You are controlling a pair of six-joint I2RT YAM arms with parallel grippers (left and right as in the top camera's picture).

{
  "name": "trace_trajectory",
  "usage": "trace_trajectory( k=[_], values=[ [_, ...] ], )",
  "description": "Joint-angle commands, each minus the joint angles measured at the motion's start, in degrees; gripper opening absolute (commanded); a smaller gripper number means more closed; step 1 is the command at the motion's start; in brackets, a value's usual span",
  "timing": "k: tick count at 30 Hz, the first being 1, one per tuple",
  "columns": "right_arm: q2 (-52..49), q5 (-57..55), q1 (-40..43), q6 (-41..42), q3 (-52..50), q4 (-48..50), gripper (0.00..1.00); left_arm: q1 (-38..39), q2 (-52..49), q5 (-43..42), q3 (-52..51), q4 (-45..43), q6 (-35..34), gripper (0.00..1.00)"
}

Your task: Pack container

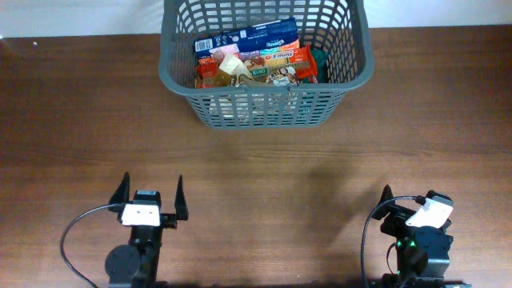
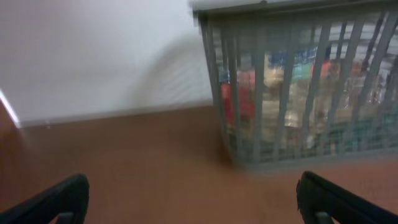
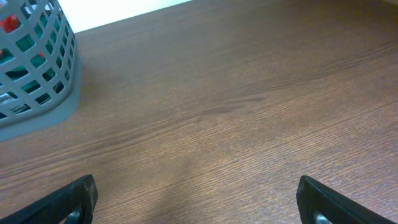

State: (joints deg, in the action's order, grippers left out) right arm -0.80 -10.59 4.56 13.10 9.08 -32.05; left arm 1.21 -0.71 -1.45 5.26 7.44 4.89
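Brown tabletop [image 1: 264,160] carries the basket [image 1: 268,90] at its far edge (packets [image 1: 256,56] already inside), long axis nine-to-three, at one o'clock from the spread, empty left claw [image 1: 150,188], which looks slightly nearer, and eleven from the equally spread right claw [image 3: 196,202].

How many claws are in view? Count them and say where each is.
2. The left claw is near the table's front left, open and empty; the right claw is near the front right, also open and empty. Both are far from the container.
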Motion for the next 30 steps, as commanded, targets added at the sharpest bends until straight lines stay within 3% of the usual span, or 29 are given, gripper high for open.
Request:
trace_trajectory(
  k=[1,30],
  values=[
    [0.61,-0.11,-0.42,-0.17,-0.50,0.13,0.99,0.13,0.44,0.79,-0.61,5.49,-0.13,0.99],
    [0.61,-0.11,-0.42,-0.17,-0.50,0.15,0.99,0.13,0.42,0.79,-0.61,7.54,-0.13,0.99]
  ],
)
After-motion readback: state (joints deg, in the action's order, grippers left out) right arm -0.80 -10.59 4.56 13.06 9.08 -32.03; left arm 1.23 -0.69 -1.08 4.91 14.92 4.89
